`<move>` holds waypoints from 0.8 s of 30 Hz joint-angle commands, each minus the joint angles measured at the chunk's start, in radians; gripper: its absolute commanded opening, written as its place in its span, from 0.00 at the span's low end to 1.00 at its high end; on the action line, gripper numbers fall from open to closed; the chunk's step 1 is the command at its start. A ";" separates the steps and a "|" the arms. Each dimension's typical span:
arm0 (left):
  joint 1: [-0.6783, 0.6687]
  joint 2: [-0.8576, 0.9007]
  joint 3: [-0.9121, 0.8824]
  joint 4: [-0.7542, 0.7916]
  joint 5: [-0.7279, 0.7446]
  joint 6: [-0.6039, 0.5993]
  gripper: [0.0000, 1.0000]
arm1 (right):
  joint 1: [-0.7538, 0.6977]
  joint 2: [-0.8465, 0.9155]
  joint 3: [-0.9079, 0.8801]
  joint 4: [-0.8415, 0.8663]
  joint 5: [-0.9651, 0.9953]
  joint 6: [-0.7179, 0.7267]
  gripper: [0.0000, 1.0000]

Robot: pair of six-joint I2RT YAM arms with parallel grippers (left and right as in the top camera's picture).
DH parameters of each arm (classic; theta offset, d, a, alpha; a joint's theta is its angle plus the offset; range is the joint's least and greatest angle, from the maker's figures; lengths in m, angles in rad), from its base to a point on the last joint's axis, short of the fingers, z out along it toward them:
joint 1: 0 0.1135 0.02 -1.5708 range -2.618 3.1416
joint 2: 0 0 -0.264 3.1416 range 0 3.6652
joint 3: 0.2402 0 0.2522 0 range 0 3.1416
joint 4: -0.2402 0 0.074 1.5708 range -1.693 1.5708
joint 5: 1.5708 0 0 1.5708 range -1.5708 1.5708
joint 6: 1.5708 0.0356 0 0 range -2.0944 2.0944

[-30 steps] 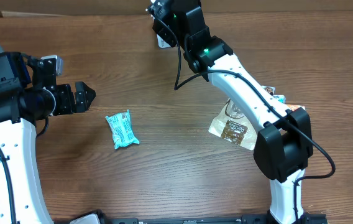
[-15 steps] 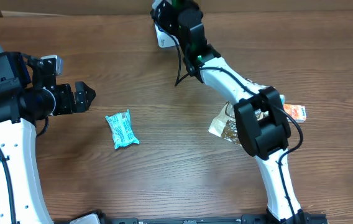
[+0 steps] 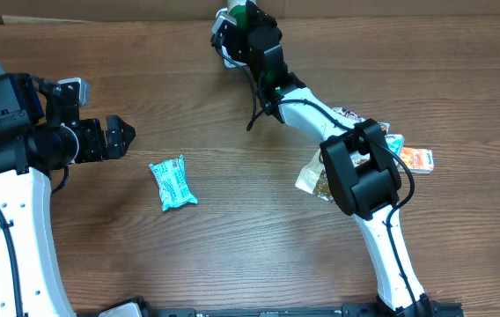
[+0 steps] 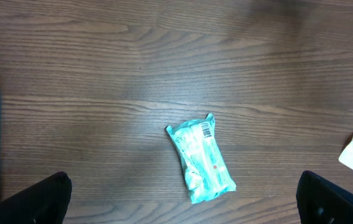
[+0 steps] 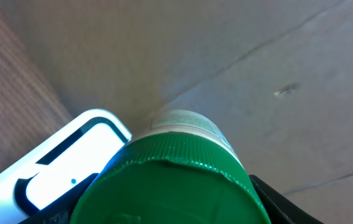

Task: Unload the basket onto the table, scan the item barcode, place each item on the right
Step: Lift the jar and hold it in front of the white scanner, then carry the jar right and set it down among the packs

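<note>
**Sam:** Where is the green-capped bottle [image 5: 170, 180]?

**Mia:** Up at the far edge of the counter [image 3: 259, 246], about the middle. The right pincer [image 3: 243, 25] is holding it, with a dark finger on each side of the cap.

**Sam:** Which way does it point?

**Mia:** In the right wrist view the green cap faces the camera. The pale body runs straight away from it, toward the brown cardboard wall [image 5: 238, 56]. So its long way goes from the pincer out to that wall.

**Sam:** Can you see that from above?

**Mia:** No. From above there is only the green cap and a bit of the pale body at the tip of the arm, and I cannot tell how the bottle lies. The wrist view also shows a white gadget [image 5: 58, 171] just beside the cap, on its left.

**Sam:** And the left pincer [image 3: 120, 136]?

**Mia:** It is wide open, near the left edge, with nothing in it. Its own camera looks down on a teal packet [image 4: 201, 162] with a small barcode on the upper end. From above the packet lies left of the middle — its long way runs mostly from far to near, a bit tilted.

**Sam:** What changed from a second ago?

**Mia:** The right arm folded up and lowered its pincer at the far edge. Its elbow slid left, so an orange packet [image 3: 417, 158] near the right edge shows more now. The left arm and the teal packet did not move.
</note>
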State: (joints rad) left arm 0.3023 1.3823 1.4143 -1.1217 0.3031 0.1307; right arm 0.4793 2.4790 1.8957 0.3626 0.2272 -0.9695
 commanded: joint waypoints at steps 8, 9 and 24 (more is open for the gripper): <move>-0.004 -0.002 0.006 0.000 0.001 0.015 1.00 | 0.020 -0.111 0.003 -0.059 0.026 0.132 0.48; -0.004 -0.002 0.006 0.000 0.001 0.015 1.00 | 0.021 -0.126 0.003 -0.078 0.026 0.134 0.48; -0.003 -0.002 0.006 0.000 0.001 0.014 1.00 | 0.045 -0.533 0.003 -0.899 -0.417 0.755 0.48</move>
State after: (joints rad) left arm 0.3023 1.3823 1.4143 -1.1225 0.3035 0.1307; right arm 0.5438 2.0296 1.8900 -0.4068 0.0673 -0.4374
